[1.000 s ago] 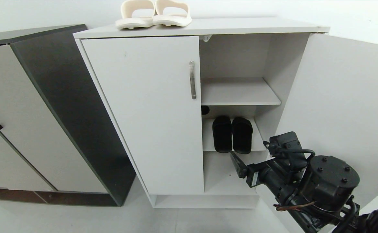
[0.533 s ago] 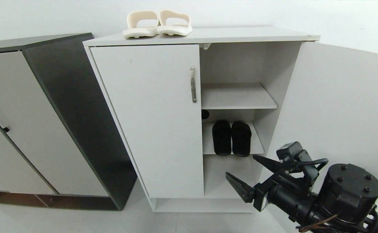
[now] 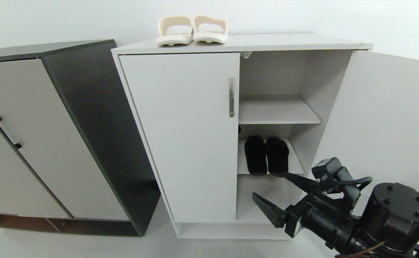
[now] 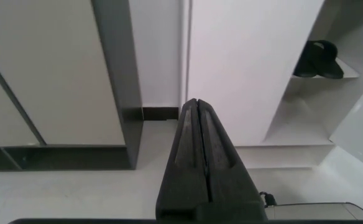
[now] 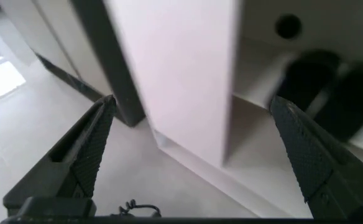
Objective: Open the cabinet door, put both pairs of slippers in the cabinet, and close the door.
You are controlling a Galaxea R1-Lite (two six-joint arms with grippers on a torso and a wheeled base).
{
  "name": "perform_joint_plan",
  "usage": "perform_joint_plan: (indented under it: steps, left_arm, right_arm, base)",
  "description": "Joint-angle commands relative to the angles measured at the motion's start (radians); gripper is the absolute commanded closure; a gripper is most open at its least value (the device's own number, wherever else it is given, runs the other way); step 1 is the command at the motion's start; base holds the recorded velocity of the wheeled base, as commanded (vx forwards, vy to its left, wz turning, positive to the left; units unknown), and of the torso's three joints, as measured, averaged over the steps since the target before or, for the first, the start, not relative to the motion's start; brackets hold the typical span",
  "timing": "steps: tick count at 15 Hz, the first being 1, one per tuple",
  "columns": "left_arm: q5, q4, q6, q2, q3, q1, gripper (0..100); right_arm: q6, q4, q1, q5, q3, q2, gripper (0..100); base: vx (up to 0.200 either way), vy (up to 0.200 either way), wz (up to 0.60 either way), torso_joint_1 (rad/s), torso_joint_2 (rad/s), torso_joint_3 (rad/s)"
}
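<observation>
The white cabinet (image 3: 180, 136) has its left door shut and its right door (image 3: 385, 118) swung wide open. A pair of black slippers (image 3: 267, 156) lies on the middle shelf inside; they also show in the left wrist view (image 4: 321, 59) and the right wrist view (image 5: 330, 87). A pair of cream slippers (image 3: 192, 29) rests on the cabinet top. My right gripper (image 3: 285, 193) hangs open and empty in front of the lower compartment, below the black slippers. My left gripper (image 4: 197, 109) is shut with nothing in it, low over the floor facing the cabinet's shut door.
A dark grey cabinet (image 3: 87, 125) with pale doors stands close on the left of the white one. The upper shelf (image 3: 276, 111) and the bottom compartment (image 3: 252, 211) hold nothing. Pale floor (image 3: 87, 247) lies in front.
The head view has shifted, so the cabinets sit farther right and lower in the picture. My right gripper has drawn back from the black slippers, which stay on the shelf.
</observation>
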Motion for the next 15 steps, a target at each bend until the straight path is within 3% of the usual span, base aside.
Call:
perform_joint_plan:
  steps: [1,9,15]
  left_arm:
    - [0.0,0.0,-0.001,0.001,0.0,0.001,100]
    - [0.0,0.0,-0.003,0.001,0.0,0.001,100]
    - [0.002,0.0,-0.004,0.001,0.0,0.001,100]
  right_arm:
    - [-0.001,0.0,-0.001,-0.001,0.004,0.005,0]
    - [-0.007,-0.005,-0.006,0.001,0.029,0.008,0]
    - [-0.041,-0.02,-0.021,-0.001,0.038,0.05,0]
  base:
    - [0.0,0.2,0.0,-0.002,-0.01,0.012]
    - [0.0,0.2,0.0,0.003,0.0,0.004]
    - [0.0,0.0,0.0,0.0,0.0,0.0]
